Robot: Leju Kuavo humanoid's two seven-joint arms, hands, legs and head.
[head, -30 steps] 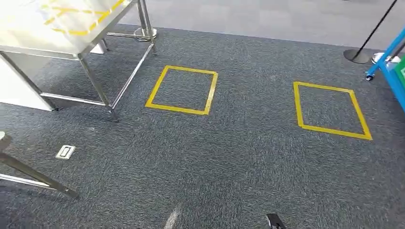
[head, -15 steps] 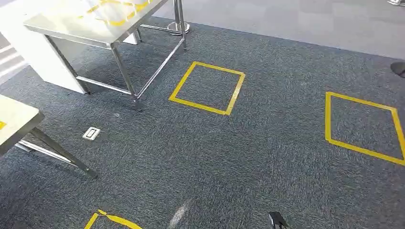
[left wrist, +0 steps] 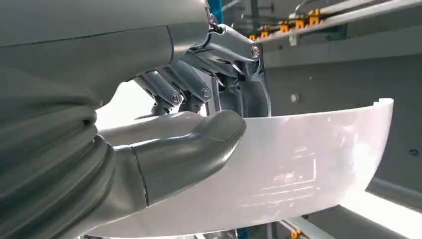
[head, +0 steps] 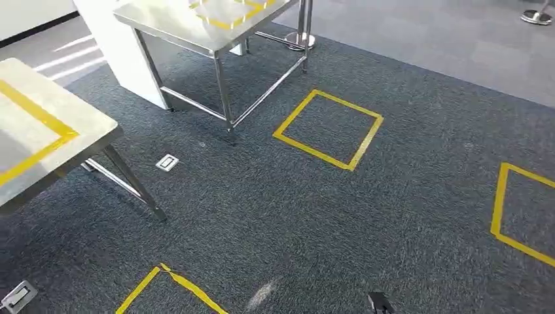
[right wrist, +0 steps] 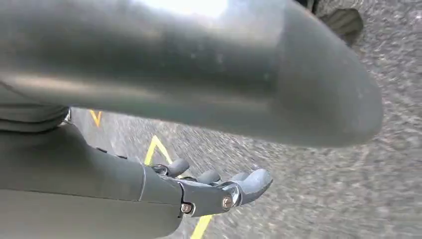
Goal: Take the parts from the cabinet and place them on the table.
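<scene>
Swinging left, the view brings a taped worktop (head: 46, 140) close; left hand (left wrist: 199, 129) grips the white part (left wrist: 308, 164), right hand (right wrist: 214, 191) hangs empty, fingers extended.

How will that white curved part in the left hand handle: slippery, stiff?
The white part looks glossy with reflections, so probably slippery under the thumb. It keeps its curve well beyond the left hand, so likely rigid. It is long, so it may lever in the grip.

Two steel tables (head: 216, 29) (head: 39, 131), three yellow tape squares (head: 327, 127) (head: 523, 209) (head: 170, 288), one white part (left wrist: 298, 169).
</scene>
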